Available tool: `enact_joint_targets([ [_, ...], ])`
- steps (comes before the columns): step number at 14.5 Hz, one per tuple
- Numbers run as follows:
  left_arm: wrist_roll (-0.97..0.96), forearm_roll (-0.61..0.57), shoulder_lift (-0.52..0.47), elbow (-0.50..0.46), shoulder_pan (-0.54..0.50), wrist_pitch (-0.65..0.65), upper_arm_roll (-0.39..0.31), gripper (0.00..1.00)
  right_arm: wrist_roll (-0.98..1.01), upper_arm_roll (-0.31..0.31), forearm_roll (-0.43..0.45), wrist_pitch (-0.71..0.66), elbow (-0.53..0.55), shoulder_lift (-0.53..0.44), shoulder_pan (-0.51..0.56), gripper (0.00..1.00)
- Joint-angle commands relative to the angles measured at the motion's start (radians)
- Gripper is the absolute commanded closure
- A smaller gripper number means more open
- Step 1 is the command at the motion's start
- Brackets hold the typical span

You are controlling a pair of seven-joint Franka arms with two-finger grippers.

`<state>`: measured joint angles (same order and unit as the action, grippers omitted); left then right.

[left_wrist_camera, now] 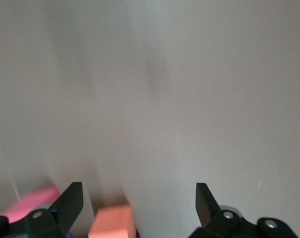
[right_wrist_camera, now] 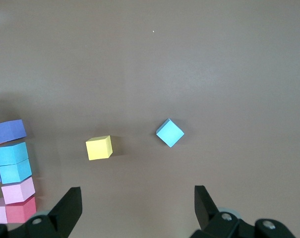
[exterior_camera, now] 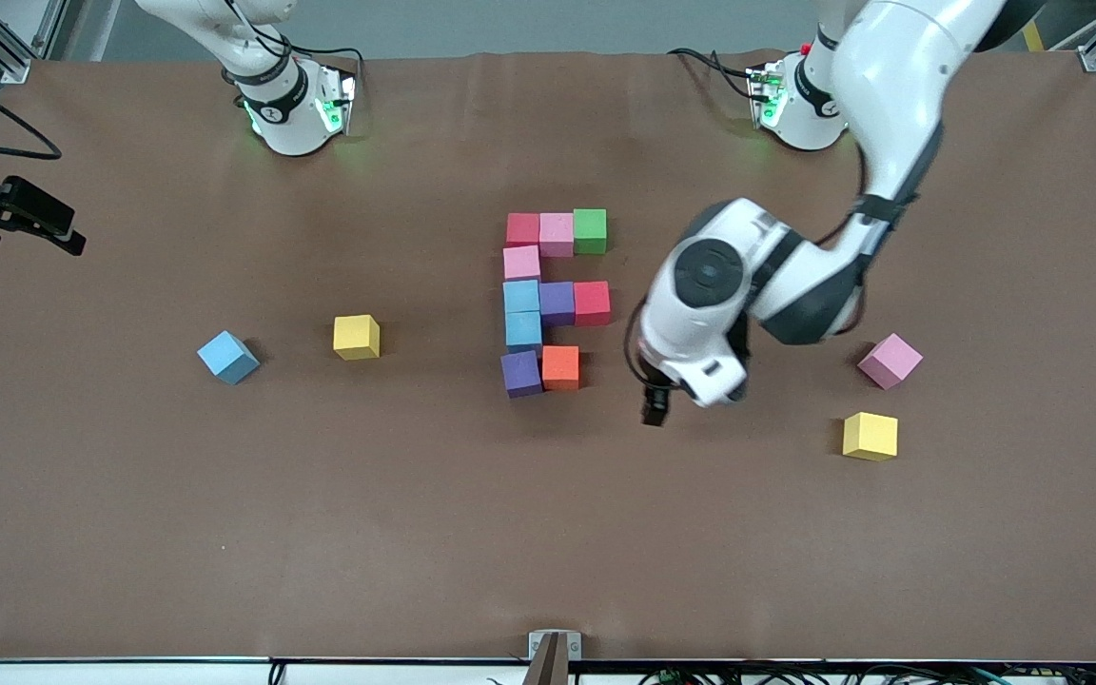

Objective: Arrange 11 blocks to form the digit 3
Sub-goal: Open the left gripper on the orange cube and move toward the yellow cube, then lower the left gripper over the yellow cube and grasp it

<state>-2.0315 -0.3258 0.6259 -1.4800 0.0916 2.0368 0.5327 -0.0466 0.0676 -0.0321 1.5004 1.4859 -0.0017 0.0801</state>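
Observation:
Several blocks form a joined figure mid-table, from the red [exterior_camera: 522,229], pink [exterior_camera: 557,234] and green [exterior_camera: 590,230] row down to a purple [exterior_camera: 520,372] and orange block [exterior_camera: 560,367]. My left gripper [exterior_camera: 655,407] hangs open and empty over bare table beside the orange block [left_wrist_camera: 111,223], toward the left arm's end. The right gripper [right_wrist_camera: 138,198] is open and empty, high above the table; a loose yellow block [right_wrist_camera: 99,148] and a light blue block [right_wrist_camera: 169,133] lie below it. In the front view both arms' bases show.
Loose blocks: light blue [exterior_camera: 227,357] and yellow [exterior_camera: 356,336] toward the right arm's end, pink [exterior_camera: 890,361] and yellow [exterior_camera: 870,436] toward the left arm's end. A black device [exterior_camera: 10,214] juts in at the table's edge on the right arm's end.

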Motion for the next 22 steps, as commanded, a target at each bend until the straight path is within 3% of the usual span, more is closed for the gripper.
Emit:
enact_joint_targets([
  [1,0.220,0.016,-0.035,-0.028,-0.097,-0.078,0.023,0.00,0.002,0.003,0.001,0.008,0.025,-0.026,0.004,0.00],
  [9,0.891,-0.009,-0.020,-0.023,-0.317,-0.109,0.015,0.00,0.004,0.003,0.001,0.006,0.025,-0.024,0.004,0.00],
  [15,1.302,-0.117,0.072,-0.017,-0.430,0.003,0.003,0.00,0.004,0.003,0.001,0.008,0.025,-0.024,0.003,0.00],
  [22,1.707,-0.125,0.117,-0.020,-0.458,0.109,-0.031,0.01,0.004,0.003,0.001,0.008,0.025,-0.024,0.003,0.00],
])
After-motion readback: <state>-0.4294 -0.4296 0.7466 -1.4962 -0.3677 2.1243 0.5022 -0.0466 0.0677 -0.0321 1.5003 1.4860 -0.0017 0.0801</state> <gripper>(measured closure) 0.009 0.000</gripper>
